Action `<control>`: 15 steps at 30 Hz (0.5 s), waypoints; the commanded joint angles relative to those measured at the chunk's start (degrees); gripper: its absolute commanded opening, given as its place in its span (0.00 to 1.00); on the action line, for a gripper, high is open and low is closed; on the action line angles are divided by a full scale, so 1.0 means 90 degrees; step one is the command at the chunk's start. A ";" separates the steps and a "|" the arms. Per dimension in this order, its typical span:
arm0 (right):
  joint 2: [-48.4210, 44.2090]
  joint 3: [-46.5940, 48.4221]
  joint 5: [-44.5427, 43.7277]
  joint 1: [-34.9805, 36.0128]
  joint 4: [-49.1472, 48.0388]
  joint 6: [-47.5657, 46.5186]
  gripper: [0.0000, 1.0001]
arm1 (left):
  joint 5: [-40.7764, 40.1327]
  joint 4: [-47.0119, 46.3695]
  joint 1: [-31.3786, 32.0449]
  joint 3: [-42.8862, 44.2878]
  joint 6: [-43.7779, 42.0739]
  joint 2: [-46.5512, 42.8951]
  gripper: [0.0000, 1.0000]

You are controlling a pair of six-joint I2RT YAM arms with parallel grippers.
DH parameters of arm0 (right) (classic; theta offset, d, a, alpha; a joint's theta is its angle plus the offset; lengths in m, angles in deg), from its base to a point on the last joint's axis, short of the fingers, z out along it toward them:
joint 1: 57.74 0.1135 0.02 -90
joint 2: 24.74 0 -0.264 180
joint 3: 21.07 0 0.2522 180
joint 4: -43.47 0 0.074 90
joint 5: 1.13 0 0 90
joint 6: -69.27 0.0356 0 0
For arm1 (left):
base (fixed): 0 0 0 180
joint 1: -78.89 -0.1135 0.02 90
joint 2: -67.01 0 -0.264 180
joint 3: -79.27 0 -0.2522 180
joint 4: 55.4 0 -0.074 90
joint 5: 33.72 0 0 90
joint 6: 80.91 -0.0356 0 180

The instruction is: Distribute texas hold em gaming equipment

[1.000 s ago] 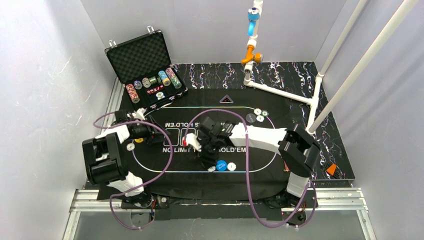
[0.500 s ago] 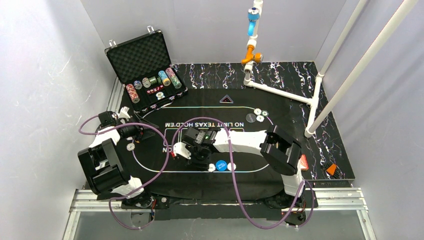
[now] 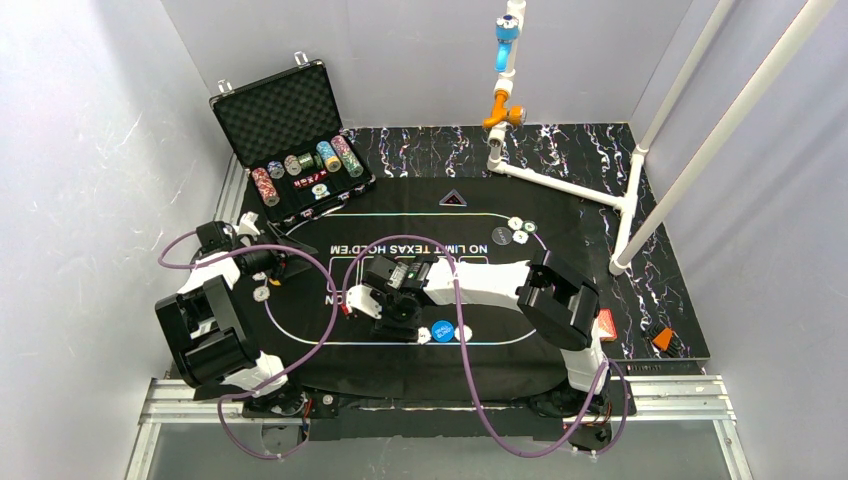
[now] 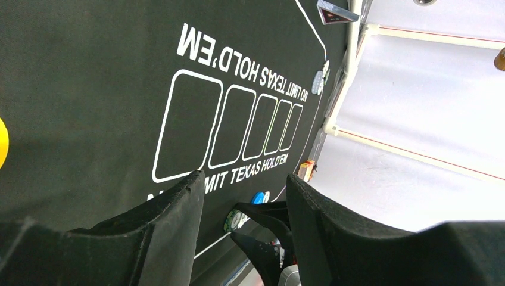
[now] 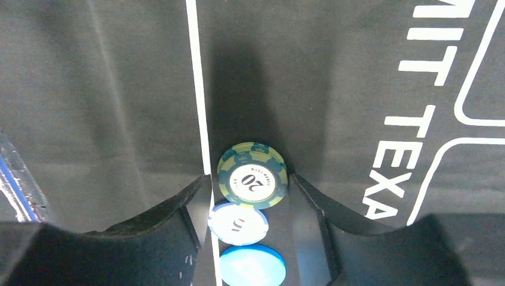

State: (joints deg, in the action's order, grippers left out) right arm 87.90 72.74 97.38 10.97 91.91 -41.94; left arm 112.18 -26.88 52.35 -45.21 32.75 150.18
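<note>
Right wrist view shows you the green chip (image 5: 252, 183) marked 20, flat on the black mat (image 5: 119, 89) at a white line. The right gripper (image 5: 249, 185) has its jaws parted just beside it on both sides. A white chip (image 5: 238, 223) and a blue button (image 5: 252, 268) lie next to it. The left gripper (image 4: 244, 179) has its jaws apart, empty.

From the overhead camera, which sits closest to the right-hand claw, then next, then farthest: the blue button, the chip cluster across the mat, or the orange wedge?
1. The blue button: just beside the right gripper, on the near side of the mat.
2. The chip cluster: on the mat's far side.
3. The orange wedge: off the mat, far right.
</note>
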 commanded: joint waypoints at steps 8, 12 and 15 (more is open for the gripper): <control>0.0002 0.0017 -0.0399 0.0013 0.0107 -0.0033 0.47 | 0.0223 -0.0010 -0.0049 0.0203 0.0041 0.0016 0.52; -0.0005 0.0048 -0.0419 0.0014 0.0097 -0.0036 0.43 | 0.0232 -0.0019 -0.0049 0.0204 0.0047 0.0016 0.52; -0.0039 0.0083 -0.0457 -0.0011 0.0084 -0.0013 0.41 | 0.0234 -0.0034 -0.0049 0.0197 0.0063 0.0025 0.52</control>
State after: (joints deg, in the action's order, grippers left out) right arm 87.92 72.72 94.98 10.97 92.06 -41.87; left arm 112.44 -27.56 52.32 -44.84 33.23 150.21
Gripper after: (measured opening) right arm 0.505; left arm 0.514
